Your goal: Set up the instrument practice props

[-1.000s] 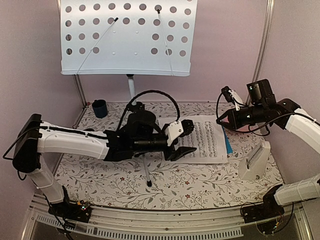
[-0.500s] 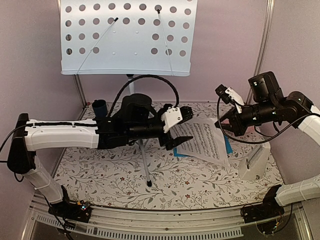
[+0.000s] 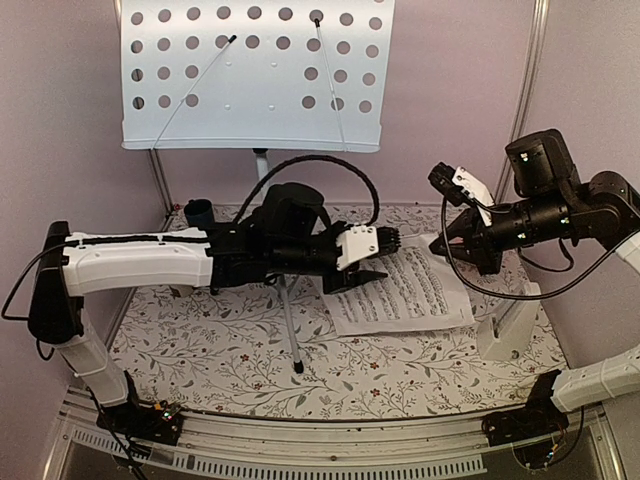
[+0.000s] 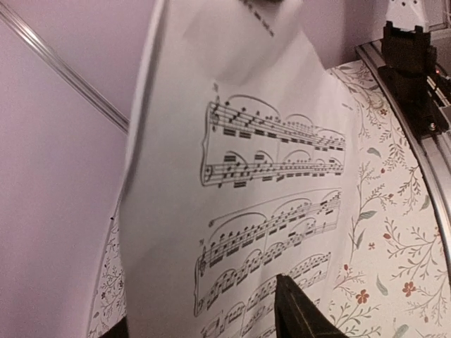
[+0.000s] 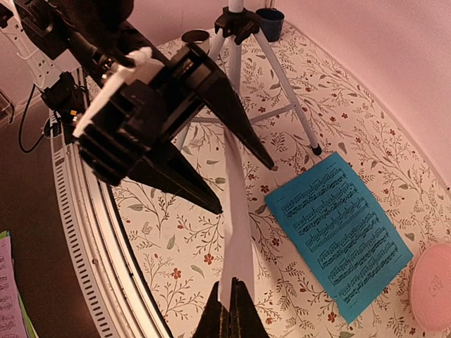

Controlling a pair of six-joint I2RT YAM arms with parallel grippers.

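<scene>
The white music sheet point(image 3: 400, 292) hangs tilted above the floral table. My right gripper point(image 3: 452, 238) is shut on its far right corner, and in the right wrist view the sheet shows edge-on point(image 5: 236, 239) in the shut jaws point(image 5: 231, 299). My left gripper point(image 3: 383, 262) is open, one finger on each side of the sheet's left part point(image 4: 268, 197). The blue music sheet point(image 5: 338, 232) lies flat on the table. The silver music stand, with its perforated tray point(image 3: 255, 75), is at the back. The white metronome point(image 3: 510, 325) stands at the right.
A tripod leg point(image 3: 290, 335) reaches forward under the left arm. A dark blue cup point(image 3: 199, 213) sits at the back left, and another small cup point(image 5: 196, 36) is near the tripod. A pink plate point(image 5: 430, 285) lies beyond the blue sheet. Pink walls close in both sides.
My right gripper closed on the sheet's corner and lifted it up and toward the front. My left gripper rose a little, open, with the sheet between its fingers.
</scene>
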